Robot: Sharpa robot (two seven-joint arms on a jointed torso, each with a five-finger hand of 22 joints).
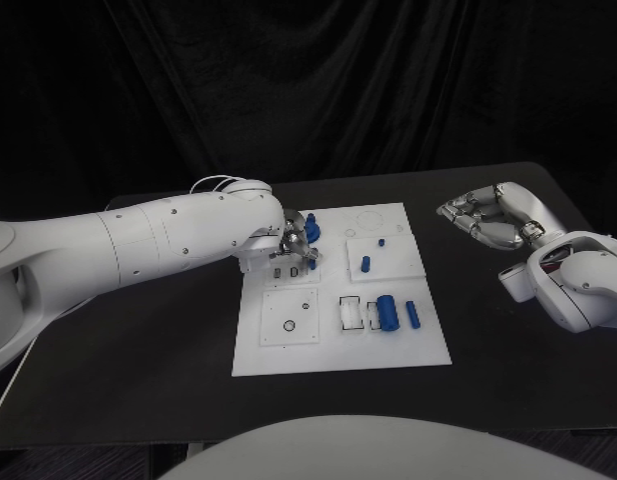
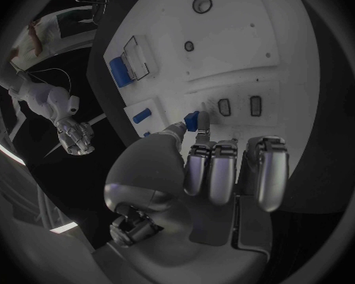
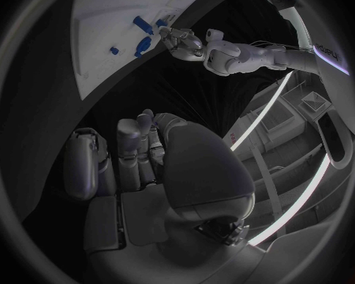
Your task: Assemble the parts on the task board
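The white task board (image 1: 340,290) lies in the middle of the black table. My left hand (image 1: 294,245) hovers over its far left part and pinches a small blue part (image 1: 311,228). In the left wrist view that part (image 2: 193,120) sits between the thumb and a finger of the left hand (image 2: 217,170), just left of two small dark slots in the board (image 2: 249,44). A thick blue cylinder (image 1: 389,312) and a thin blue pin (image 1: 412,315) lie on the board's near right. My right hand (image 1: 493,215) hangs to the right of the board with its fingers curled in on nothing (image 3: 138,164).
Two more small blue parts (image 1: 366,265) (image 1: 382,241) lie on the board's far right section. A round outline and a small ring mark the near left panel (image 1: 291,318). The table's right edge runs close behind my right arm (image 1: 582,285).
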